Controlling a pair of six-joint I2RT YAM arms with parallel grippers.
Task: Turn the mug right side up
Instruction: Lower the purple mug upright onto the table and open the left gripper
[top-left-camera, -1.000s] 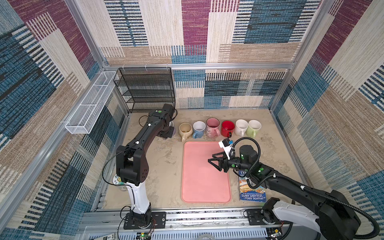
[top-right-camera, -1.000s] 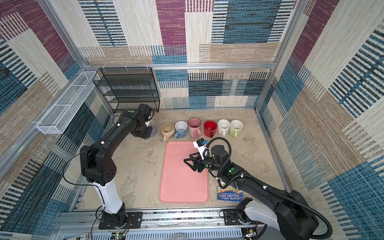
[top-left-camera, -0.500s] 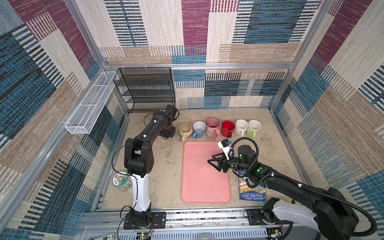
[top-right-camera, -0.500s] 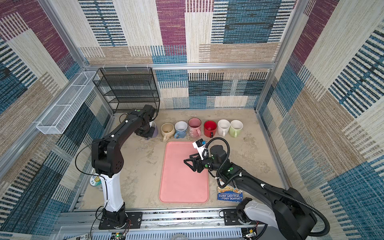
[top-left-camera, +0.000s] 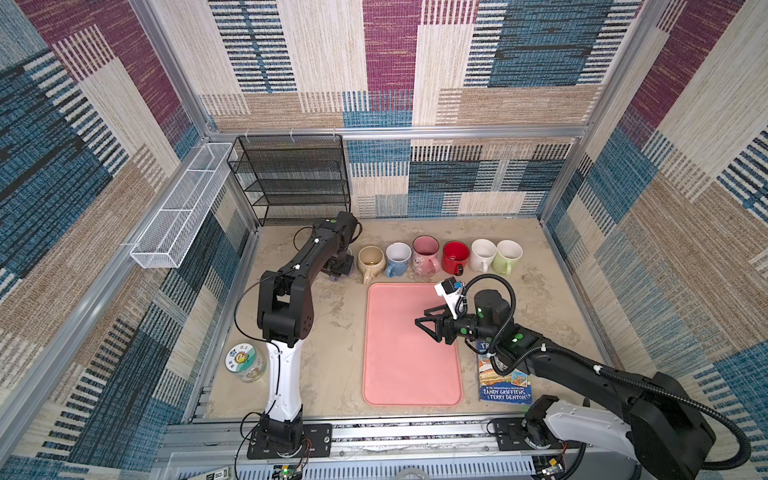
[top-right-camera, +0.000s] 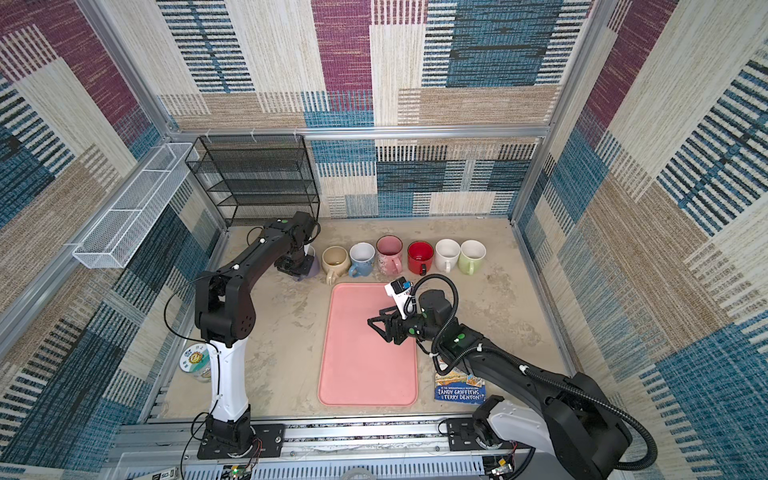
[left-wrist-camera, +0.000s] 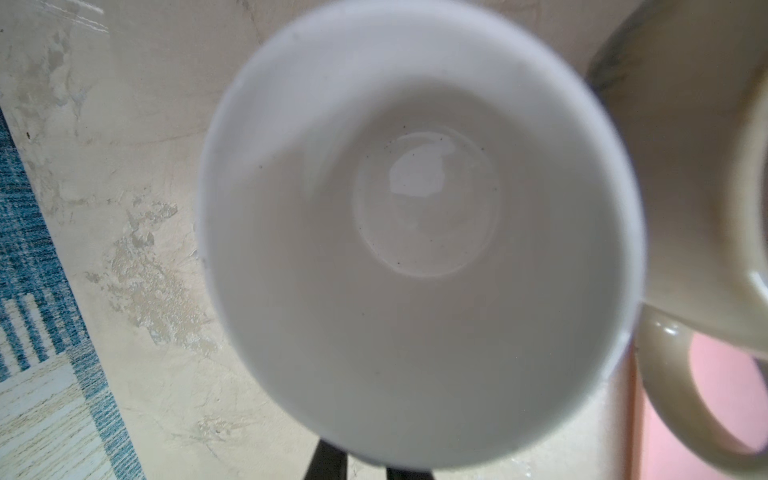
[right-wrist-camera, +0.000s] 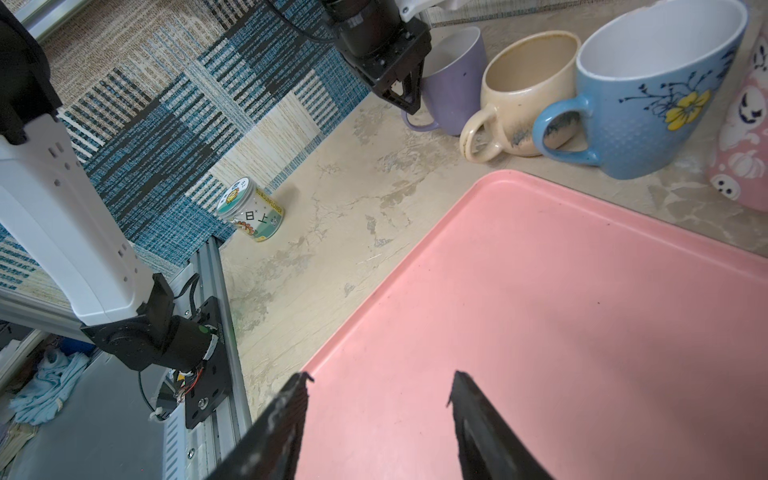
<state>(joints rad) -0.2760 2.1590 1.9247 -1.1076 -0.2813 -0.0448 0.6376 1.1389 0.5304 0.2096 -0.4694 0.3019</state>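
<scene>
The mug (right-wrist-camera: 453, 79) is lavender outside and white inside. It stands upright, mouth up, at the left end of the mug row in both top views (top-right-camera: 312, 262). The left wrist view looks straight down into the mug's empty white inside (left-wrist-camera: 415, 208). My left gripper (top-right-camera: 297, 266) (right-wrist-camera: 409, 97) comes down from above and is shut on the mug's handle, one dark finger on each side (left-wrist-camera: 328, 461). My right gripper (top-left-camera: 428, 328) (right-wrist-camera: 380, 399) hovers open and empty over the pink tray (top-left-camera: 411, 374).
Right of the lavender mug stand cream (top-left-camera: 371, 257), blue (top-left-camera: 397, 255), pink (top-left-camera: 424, 251), red (top-left-camera: 455, 254), white (top-left-camera: 483, 252) and green (top-left-camera: 508, 253) mugs, all upright. A book (top-left-camera: 505, 380) lies right of the tray. A jar (top-left-camera: 245, 361) sits front left. A black wire rack (top-left-camera: 291, 178) stands at the back.
The left arm's elbow has swung right and back, uncovering the jar, while its gripper stays at the lavender mug. The right arm has not moved.
</scene>
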